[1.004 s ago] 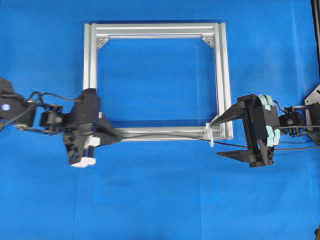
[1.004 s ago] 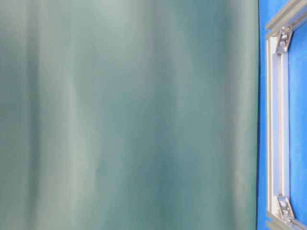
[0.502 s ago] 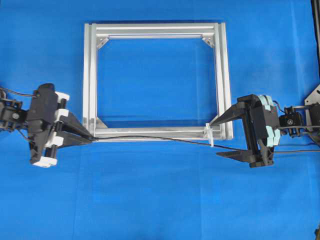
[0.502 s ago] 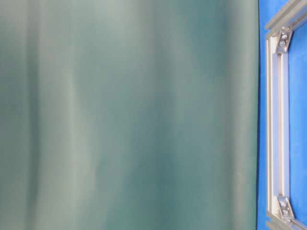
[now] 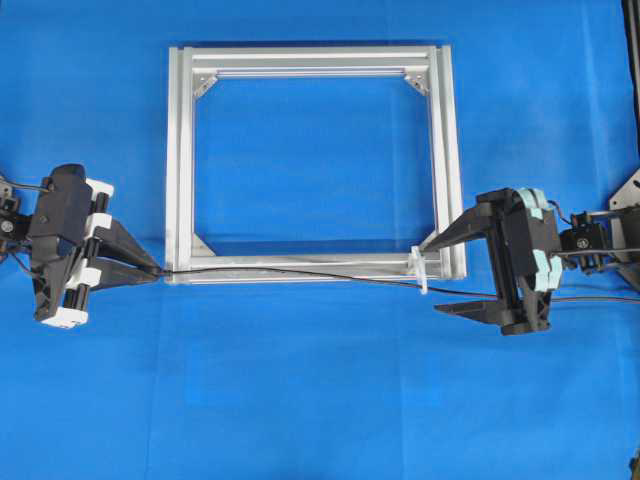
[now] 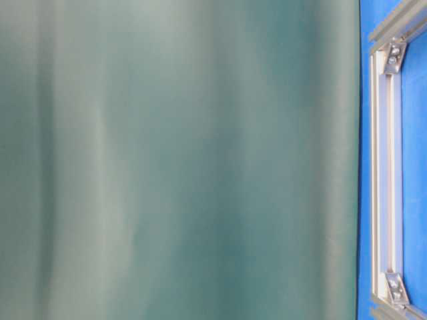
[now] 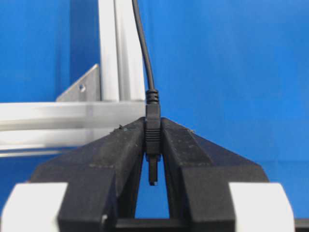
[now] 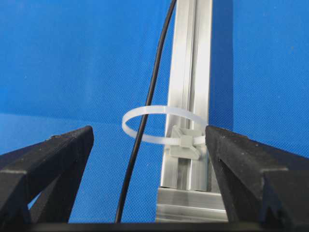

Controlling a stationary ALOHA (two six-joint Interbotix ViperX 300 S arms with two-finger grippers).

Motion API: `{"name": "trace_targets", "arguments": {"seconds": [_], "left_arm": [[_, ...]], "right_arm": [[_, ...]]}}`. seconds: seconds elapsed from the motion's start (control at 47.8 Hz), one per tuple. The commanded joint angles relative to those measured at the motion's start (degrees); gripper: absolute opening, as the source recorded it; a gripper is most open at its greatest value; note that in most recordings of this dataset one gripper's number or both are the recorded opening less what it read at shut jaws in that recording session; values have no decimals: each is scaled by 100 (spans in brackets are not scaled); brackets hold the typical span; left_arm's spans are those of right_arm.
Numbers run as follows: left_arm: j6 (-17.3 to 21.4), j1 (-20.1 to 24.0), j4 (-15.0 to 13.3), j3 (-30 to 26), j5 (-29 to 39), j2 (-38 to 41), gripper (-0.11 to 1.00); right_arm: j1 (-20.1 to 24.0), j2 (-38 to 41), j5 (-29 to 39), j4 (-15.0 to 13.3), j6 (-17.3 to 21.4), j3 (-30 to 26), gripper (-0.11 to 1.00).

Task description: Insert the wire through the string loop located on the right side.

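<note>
Over on the left, the left gripper (image 5: 150,273) is clamped tight on the wire's (image 5: 300,273) plug tip (image 7: 152,140) just off the aluminium frame's (image 5: 180,150) near-left corner. That wire runs through the white string loop (image 8: 161,125). Beside it, the right gripper (image 5: 440,275) stands wide open, empty.

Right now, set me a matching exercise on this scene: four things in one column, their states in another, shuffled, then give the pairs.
Things:
1. left gripper
2. right gripper
3. wire
4. aluminium frame

States:
A. open, a finger on each side of the string loop
B. lying flat on the blue cloth
C. passing through the white loop
D. shut on the plug end

Pairs: 1-D, 2-A, 3-C, 4-B
</note>
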Motion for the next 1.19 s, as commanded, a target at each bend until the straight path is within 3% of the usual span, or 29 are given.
{"name": "trace_targets", "arguments": {"seconds": [0.0,0.209,0.418,0.481,0.606,0.774,1.171], "left_arm": [[-9,-26,18,9,-18,-70,8],[-53,-26,18,114,0,-211,13],[-53,-18,18,132,0,-264,75],[-53,-9,18,132,0,-264,87],[-53,-18,18,132,0,-308,80],[-53,-9,18,79,114,-598,81],[-18,132,18,-114,703,-1942,81]], "right_arm": [[-9,-132,26,18,0,-105,86],[-9,-220,35,18,-18,-97,86],[-9,-229,53,18,-18,-105,86],[-9,-237,62,18,-18,-105,86],[-9,-246,62,18,-18,-105,86],[-9,-492,185,18,-26,-123,86],[-53,-1811,1397,0,-44,-334,86]]}}
